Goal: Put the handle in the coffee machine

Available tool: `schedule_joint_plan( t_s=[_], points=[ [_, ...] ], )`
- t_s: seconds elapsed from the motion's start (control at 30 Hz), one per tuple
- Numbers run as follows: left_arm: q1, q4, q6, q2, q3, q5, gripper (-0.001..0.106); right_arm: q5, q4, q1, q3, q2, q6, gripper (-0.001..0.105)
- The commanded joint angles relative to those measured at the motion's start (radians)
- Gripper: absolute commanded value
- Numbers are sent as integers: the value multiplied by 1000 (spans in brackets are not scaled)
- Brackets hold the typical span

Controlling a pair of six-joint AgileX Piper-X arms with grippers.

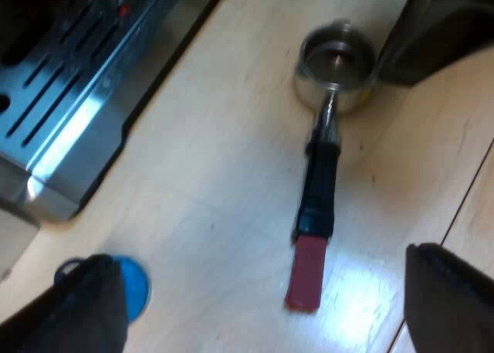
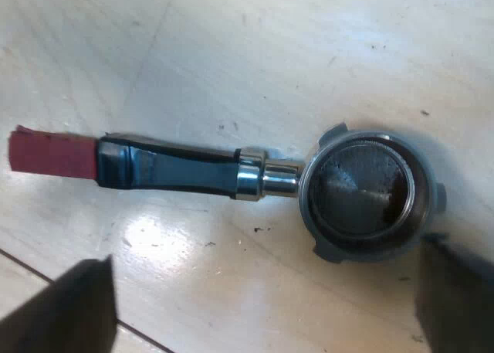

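My left gripper [image 1: 262, 299] hangs over the bench [image 1: 208, 183], jaws wide apart and gripping nothing. It is above the red end of the holder [image 1: 322, 160], which lies loose and flat on the wood, apart from the coffee machine [image 1: 69, 98] and its slotted tray; a blue tamper [image 1: 136, 288] is partly hidden behind one left finger. My right gripper [image 2: 262, 299] hangs over the same holder [image 2: 193, 168], jaws likewise apart and empty; the round metal cup faces up, dark inside, and the handle stretches along the bench to its red tip.
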Motion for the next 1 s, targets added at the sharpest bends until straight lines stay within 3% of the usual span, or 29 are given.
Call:
schedule_joint_plan(
  t_s=[0.03, 0.33, 0.47, 0.6, 0.77, 1.0],
  points=[
    [-5, -35, -1, 2, -4, 43, 74, 6, 25, -30, -4, -5, 22, 84],
    [-5, -65, -1, 2, 3, 59, 75, -62, 22, -190, -4, -5, 7, 83],
    [-5, -65, -1, 2, 25, 120, 81, -99, 22, -224, -4, 9, -5, 83],
    [-5, -65, -11, 2, 49, 136, 81, -119, 22, -224, -4, 38, -20, 81],
    [-5, -82, -11, 2, 79, 162, 81, -142, 22, -224, -4, 150, -91, 81],
    [-5, -81, -11, 2, 81, 173, 81, -154, 20, -224, -4, 222, -137, 81]
  ],
)
